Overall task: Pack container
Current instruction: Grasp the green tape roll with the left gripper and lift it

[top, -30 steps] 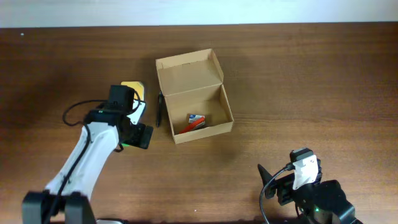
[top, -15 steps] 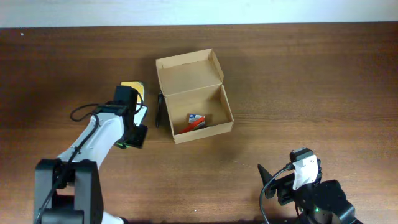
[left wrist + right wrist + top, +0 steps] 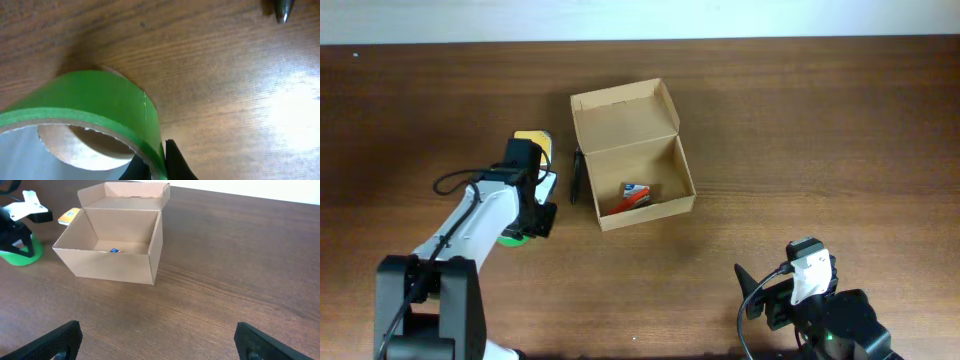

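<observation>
Toward the far edge at mid-worktop, seen from above, the container [image 3: 655,165] stands open, just right of the left gripper [image 3: 523,228], which is much the nearer arm. At the left wrist its fingers [image 3: 172,162] pinch the wall of a green tape roll [image 3: 100,95]; from the right wrist, the right gripper [image 3: 156,327] gapes wide and empty by the near edge, the container well beyond it.
</observation>
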You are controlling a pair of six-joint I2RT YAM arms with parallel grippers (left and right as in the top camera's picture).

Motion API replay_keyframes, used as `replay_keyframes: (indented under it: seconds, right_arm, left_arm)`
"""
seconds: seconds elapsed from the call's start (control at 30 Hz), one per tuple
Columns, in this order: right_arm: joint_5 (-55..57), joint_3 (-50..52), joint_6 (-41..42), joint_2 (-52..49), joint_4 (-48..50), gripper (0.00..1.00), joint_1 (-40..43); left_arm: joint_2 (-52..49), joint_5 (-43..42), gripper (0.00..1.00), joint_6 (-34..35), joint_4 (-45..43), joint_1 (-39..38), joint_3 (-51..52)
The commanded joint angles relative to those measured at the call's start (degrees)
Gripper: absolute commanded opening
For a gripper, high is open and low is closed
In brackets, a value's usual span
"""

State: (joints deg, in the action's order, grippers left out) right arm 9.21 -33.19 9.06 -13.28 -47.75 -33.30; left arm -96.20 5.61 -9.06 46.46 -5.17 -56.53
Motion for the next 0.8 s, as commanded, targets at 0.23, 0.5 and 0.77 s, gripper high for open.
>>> replay_keyframes:
  seconds: [0.23,0.5,0.77]
  right_arm:
    - [0.9,0.2,0.4,0.4,0.2,0.99,0.2]
    - [0.9,0.2,0.4,0.4,0.1,0.99,0.2]
    - [0.9,0.2,0.4,0.4,0.1,0.99,0.2]
  left_arm:
    - [13.2,-4.4,0.02,0.9,6.5,-1.0,-10.8]
    - [20.0,-8.0,0.02,0.9,8.9,-11.3,-26.4]
    - [13.4,-7.8,0.02,-2.9,8.9,-20.8,-33.2]
